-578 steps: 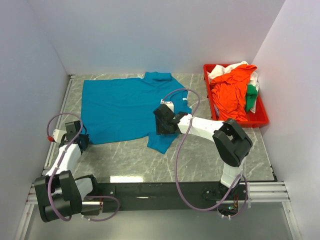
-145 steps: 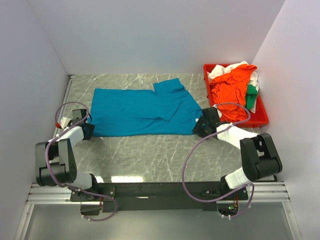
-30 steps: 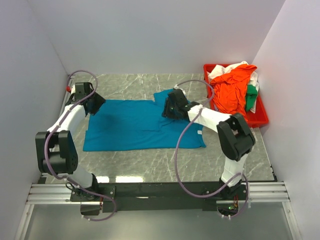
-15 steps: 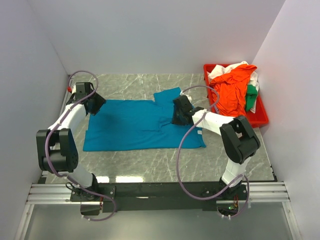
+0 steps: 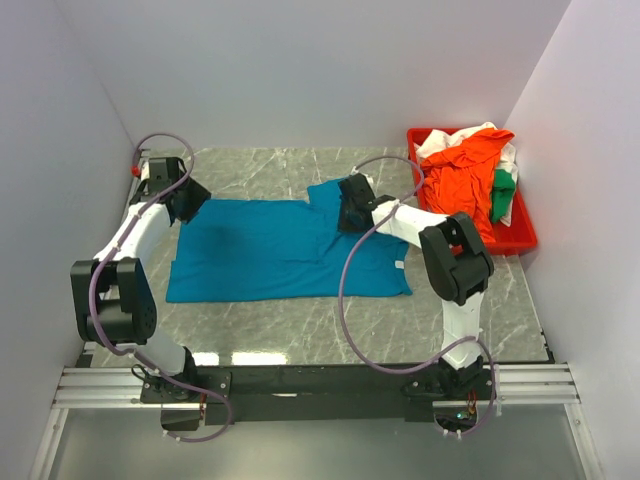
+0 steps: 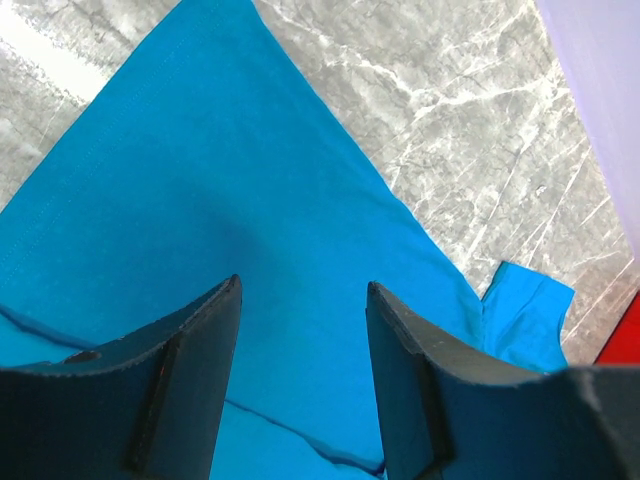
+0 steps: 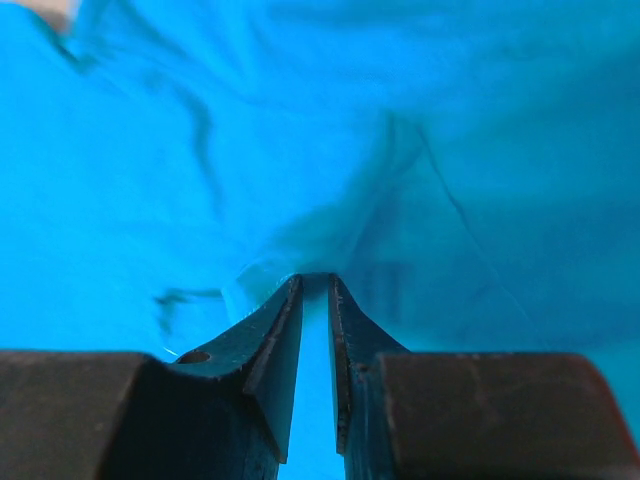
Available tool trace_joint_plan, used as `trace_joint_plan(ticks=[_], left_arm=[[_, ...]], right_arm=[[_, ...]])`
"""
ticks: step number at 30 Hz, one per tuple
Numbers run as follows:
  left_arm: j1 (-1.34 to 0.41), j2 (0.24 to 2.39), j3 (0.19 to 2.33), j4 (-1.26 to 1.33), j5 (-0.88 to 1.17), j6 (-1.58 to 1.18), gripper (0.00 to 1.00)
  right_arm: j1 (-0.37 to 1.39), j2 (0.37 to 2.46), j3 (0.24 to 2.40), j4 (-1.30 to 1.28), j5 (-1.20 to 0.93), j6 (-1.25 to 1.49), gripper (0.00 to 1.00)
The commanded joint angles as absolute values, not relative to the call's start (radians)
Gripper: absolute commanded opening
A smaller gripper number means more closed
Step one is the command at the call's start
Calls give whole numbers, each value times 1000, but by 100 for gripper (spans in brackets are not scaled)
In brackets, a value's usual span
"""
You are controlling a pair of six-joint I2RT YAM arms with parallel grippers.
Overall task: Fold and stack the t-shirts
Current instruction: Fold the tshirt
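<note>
A teal-blue t-shirt (image 5: 270, 250) lies folded lengthwise on the marble table, one sleeve (image 5: 335, 192) pointing to the far side. My left gripper (image 5: 193, 205) hovers over the shirt's far left corner. Its jaws stand open over flat teal cloth (image 6: 250, 200), with nothing between them (image 6: 303, 285). My right gripper (image 5: 352, 218) is down on the shirt near the sleeve. Its jaws are almost together (image 7: 315, 280), and a puckered ridge of teal cloth (image 7: 260, 270) is pinched at their tips. More t-shirts, orange (image 5: 460, 185), white (image 5: 465, 135) and green (image 5: 503, 195), lie heaped at the right.
The red tray (image 5: 528, 238) holding the heaped shirts stands at the far right against the wall. White walls close in the table on the left, back and right. Bare marble (image 5: 300, 315) lies between the teal shirt and the arm bases.
My right gripper has shifted a little up and left on the shirt near the sleeve and its jaws have drawn together on the cloth. The left gripper has risen, moved towards the far side and opened.
</note>
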State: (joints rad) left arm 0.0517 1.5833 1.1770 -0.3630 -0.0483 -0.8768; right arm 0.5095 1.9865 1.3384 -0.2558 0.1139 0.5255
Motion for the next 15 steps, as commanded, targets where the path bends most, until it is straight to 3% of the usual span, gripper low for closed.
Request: trace_joint_plan(ticks=[1, 8, 15], left_arm=[[48, 1582, 1223, -365, -58, -861, 59], [51, 1635, 1264, -376, -78, -861, 60], [52, 1718, 1335, -402, -109, -861, 60]], right_arm=[[506, 2011, 1414, -271, 98, 505, 24], [506, 2056, 1494, -319, 100, 489, 27], [515, 1948, 1462, -305, 112, 471, 29]])
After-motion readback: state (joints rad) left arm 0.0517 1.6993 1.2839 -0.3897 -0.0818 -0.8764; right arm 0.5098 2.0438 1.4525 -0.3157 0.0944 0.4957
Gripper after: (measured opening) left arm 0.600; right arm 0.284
